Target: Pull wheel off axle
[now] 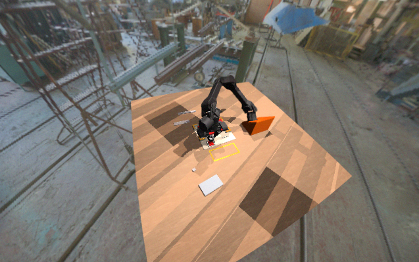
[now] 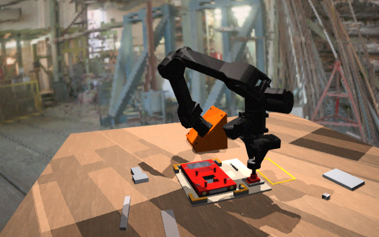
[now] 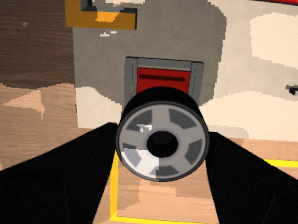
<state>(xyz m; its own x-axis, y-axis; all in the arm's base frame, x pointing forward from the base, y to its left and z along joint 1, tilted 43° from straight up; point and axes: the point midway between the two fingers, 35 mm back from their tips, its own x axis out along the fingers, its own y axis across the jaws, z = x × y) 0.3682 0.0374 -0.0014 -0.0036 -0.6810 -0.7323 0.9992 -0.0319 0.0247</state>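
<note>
Wood-planked surface (image 1: 293,145) (image 2: 98,155) ahead, my claw (image 1: 211,138) (image 2: 254,164) (image 3: 161,136) pinches the wheel (image 2: 251,164) (image 3: 182,117) above its red base (image 2: 253,178) (image 3: 162,77), away from the surface's edges.

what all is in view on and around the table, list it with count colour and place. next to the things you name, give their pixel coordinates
wheel (image 2: 251,164) (image 3: 134,167): one, black and grey, between the jaws, above the red block
red block (image 2: 253,179) (image 3: 162,79): one, on the white board's corner
white board (image 1: 231,137) (image 2: 266,188): one, on the table
red chassis (image 2: 187,173): one, on the board among orange corner brackets
marked area (image 1: 239,152) (image 2: 288,180) (image 3: 114,200): one, yellow outline, beside the board
orange wedge (image 1: 262,126) (image 2: 217,140): one, behind the board in the exterior view
grey plate (image 1: 210,185) (image 2: 343,178): one, past the marked area
small cube (image 1: 193,170) (image 2: 325,196): one, grey, near the plate
robot arm (image 1: 214,95) (image 2: 208,66): one, black, over the board
</note>
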